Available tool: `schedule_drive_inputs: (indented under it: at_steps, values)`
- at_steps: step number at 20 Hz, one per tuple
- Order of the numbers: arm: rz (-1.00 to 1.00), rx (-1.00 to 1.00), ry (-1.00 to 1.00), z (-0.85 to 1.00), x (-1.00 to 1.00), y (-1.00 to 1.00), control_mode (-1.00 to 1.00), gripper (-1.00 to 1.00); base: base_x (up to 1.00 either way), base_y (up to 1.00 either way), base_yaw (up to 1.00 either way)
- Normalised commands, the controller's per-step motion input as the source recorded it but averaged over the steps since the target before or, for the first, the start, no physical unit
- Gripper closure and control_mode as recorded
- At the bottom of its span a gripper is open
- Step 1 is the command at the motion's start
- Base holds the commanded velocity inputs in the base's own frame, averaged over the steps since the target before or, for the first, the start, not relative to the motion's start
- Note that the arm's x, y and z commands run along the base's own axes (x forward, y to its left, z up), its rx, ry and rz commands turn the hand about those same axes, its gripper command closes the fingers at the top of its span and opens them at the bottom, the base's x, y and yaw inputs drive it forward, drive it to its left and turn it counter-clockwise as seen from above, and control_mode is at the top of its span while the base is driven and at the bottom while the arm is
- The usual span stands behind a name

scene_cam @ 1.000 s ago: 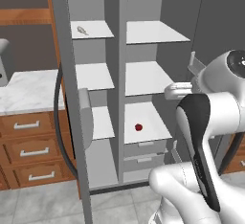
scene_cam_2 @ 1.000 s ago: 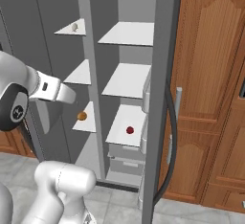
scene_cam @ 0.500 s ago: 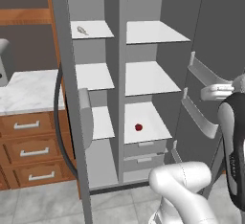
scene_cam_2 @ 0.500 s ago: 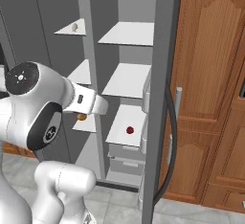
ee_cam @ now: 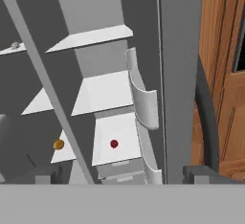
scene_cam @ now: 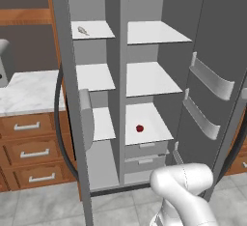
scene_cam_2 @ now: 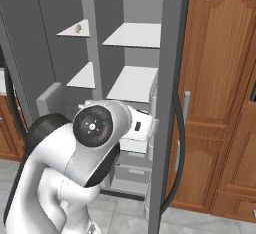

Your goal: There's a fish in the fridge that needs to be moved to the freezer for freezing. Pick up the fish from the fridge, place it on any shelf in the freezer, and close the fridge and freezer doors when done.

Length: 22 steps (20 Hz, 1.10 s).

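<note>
On the top narrow shelf: the fish (scene_cam: 83, 30) lies flat, a tiny grey-tan sliver near the middle of the white board, touching nothing else; it is also a pale speck in the right base view (scene_cam_2: 77, 28) and at the left edge of the hand view (ee_cam: 15, 45)
Compartment: this shelf (scene_cam: 99, 30) belongs to the freezer (scene_cam: 96, 123), the narrower side of the tall grey unit, so the fish looks already placed
Fridge: the wider side (scene_cam: 144, 75) has broad white shelves and grey drawers; a small dark-red ball (scene_cam: 140, 129) sits on its lowest shelf
Freezer, lower down: a small orange ball (ee_cam: 58, 144) rests on a low narrow shelf
Doors: both stand wide open; the fridge door (scene_cam: 217, 51) shows its curved inner bins, the freezer door (scene_cam: 65, 75) is seen edge-on
Gripper: the gripper (ee_cam: 123, 177) has its fingers spread wide with nothing between them, well back from the shelves
Fish, likely handling: very light, probably soft and a little slippery, easy to flick off the board
Fish, where to hold: across the middle of its slim body, fingers closing on the narrow width, gently
Doors, likely handling: rigid, swinging on hinges; a push on the flat face near the free edge should turn them most easily
Remaining, by judgement: closing both doors
</note>
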Motion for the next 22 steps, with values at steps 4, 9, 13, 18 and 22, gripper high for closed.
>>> schedule_drive_inputs:
  at_steps: [4, 9, 13, 18, 22]
  values:
    - [0.05, 0.04, -0.21, -0.42, 0.00, -0.82, -1.00, -1.00, 0.00, 0.00, 0.00]
    - [0.08, 0.01, -0.17, -0.40, 0.00, -0.79, -1.00, -1.00, 0.00, 0.00, 0.00]
    - [0.15, 0.01, -0.08, -0.38, 0.06, -1.00, -1.00, -1.00, 0.00, 0.00, 0.00]
    - [0.22, 0.00, -0.05, -0.54, 0.29, -0.89, -1.00, -1.00, 0.00, 0.00, 0.00]
    - [0.24, 0.00, -0.09, -0.63, 0.56, -0.59, -1.00, -1.00, 0.00, 0.00, 0.00]
